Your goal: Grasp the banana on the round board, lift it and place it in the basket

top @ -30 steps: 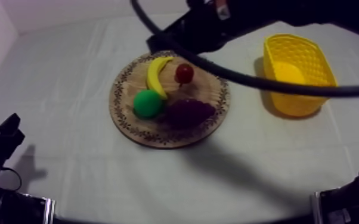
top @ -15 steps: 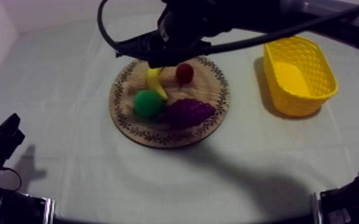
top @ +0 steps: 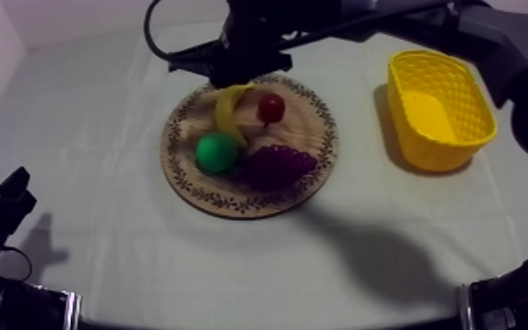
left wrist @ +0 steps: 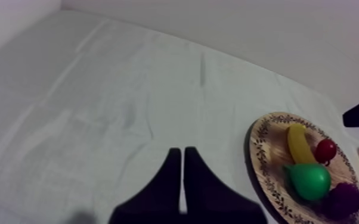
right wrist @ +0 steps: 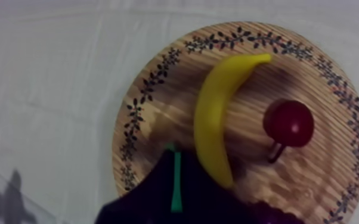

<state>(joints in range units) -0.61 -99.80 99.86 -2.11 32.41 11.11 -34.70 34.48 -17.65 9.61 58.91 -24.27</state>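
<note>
– hovering over far rim of board (top: 311, 167): ur right gripper (right wrist: 173, 156), fingers pressed together. left gripper (left wrist: 183, 152) low, same.
– counts?
– 1 banana (top: 227, 112) on board, 1 pear (top: 217, 152), 1 grapes (top: 278, 163), 1 small red fruit (top: 271, 107), 1 basket (top: 434, 154).

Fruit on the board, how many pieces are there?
4. The banana lies at the board's far side, the small red fruit beside it; the pear sits near left, the grapes near right. The right arm covers the far rim; more could hide there.

On board (top: 310, 130): banana (top: 226, 112), pear (top: 217, 152), grapes (top: 278, 164), small red fruit (basket (top: 436, 154) right, apart).
</note>
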